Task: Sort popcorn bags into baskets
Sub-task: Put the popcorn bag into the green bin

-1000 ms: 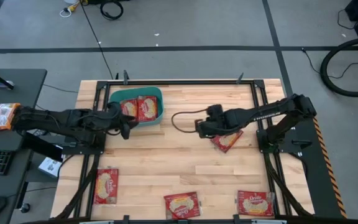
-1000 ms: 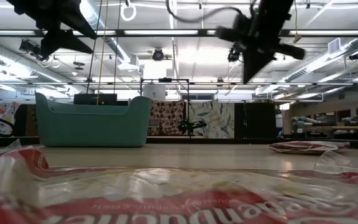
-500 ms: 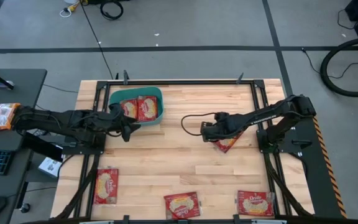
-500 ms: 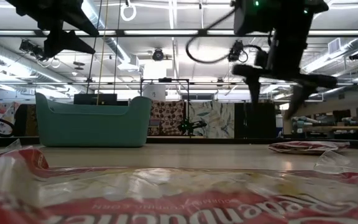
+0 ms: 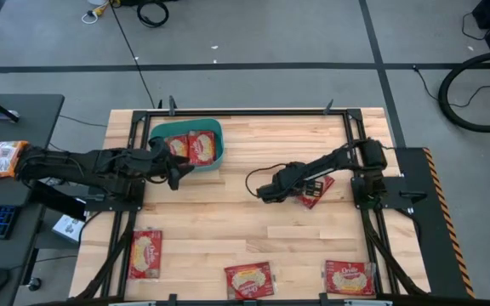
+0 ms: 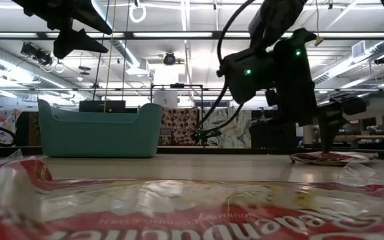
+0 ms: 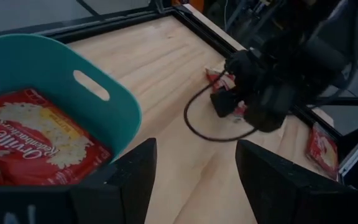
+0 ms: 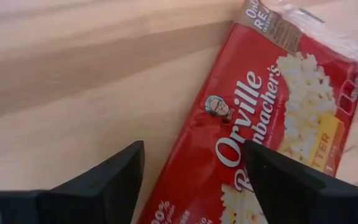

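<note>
R tool [image 8: 191,180] dropped low since 1 s ago, fingers apart astride bag [image 8: 272,124] flat on worktop [image 5: 228,212] | grasp looks next, not yet clamped | L tool [image 7: 194,180] apart, empty, unmoved by tub [image 5: 185,144] w/ 2 bags in | 3 more bags along near edge

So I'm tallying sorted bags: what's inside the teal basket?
The teal basket holds two red popcorn bags side by side; anything beneath them is covered. The left end effector hovers beside it.
</note>
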Available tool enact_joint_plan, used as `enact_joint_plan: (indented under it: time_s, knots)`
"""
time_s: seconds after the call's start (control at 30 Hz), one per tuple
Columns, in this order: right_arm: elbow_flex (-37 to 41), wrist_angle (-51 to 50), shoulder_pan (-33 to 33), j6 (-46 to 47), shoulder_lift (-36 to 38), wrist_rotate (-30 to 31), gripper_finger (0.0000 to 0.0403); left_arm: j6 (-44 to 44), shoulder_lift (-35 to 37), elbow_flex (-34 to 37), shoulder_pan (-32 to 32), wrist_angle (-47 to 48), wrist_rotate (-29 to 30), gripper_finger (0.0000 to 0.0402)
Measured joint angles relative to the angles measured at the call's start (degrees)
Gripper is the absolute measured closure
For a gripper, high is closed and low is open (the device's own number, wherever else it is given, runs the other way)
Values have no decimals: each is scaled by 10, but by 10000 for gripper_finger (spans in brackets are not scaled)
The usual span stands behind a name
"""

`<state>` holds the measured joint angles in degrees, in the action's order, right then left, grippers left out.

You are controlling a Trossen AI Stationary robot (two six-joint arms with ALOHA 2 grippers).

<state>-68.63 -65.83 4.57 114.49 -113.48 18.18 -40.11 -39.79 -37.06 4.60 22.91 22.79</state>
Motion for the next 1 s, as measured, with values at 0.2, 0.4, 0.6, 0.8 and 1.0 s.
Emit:
enact_joint_plan:
  time_s: [0.2, 0.4, 0.6, 0.8, 1.0]
  knots:
    - [-5, 14, 7, 1, -28, -15, 195, -6, 0, 0, 2, 1, -21, 177]
    - [1, 23, 11, 3, 6, -3, 331, -28, 0, 0, 1, 16, -19, 177]
    - [0, 51, 25, -97, 86, 89, 381, -66, -7, 0, 1, 66, 12, 177]
    - [-60, 130, 72, -390, 168, 260, 387, -121, -54, 0, 1, 49, 16, 177]
    - [-106, 281, 87, -727, 190, 302, 381, -163, -143, 0, -1, -96, 27, 177]
